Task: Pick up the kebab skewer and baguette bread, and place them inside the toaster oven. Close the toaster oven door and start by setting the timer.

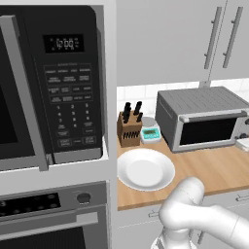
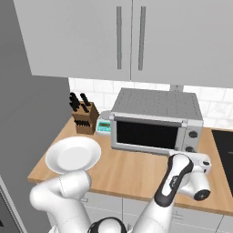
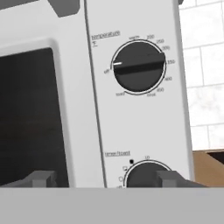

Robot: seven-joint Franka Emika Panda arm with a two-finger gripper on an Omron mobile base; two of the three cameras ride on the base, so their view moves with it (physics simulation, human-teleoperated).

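The toaster oven (image 1: 204,119) (image 2: 154,120) stands at the back of the wooden counter. Its door (image 2: 144,134) is up and shut behind dark glass. The kebab skewer and the baguette are hidden from sight. My gripper (image 3: 105,180) is open and held close to the oven's control panel at the right. In the hand view the temperature knob (image 3: 139,65) is above and the timer knob (image 3: 146,174) is low. The right fingertip (image 3: 171,177) lies in front of the timer knob's right side. The left fingertip (image 3: 41,178) is in front of the door glass.
An empty white plate (image 1: 146,169) (image 2: 73,154) lies near the counter's front left. A knife block (image 1: 129,127) and a small scale (image 1: 150,135) stand left of the oven. A black microwave (image 1: 48,82) and a built-in oven (image 1: 48,214) are at left, and a dark cooktop (image 2: 225,150) at right.
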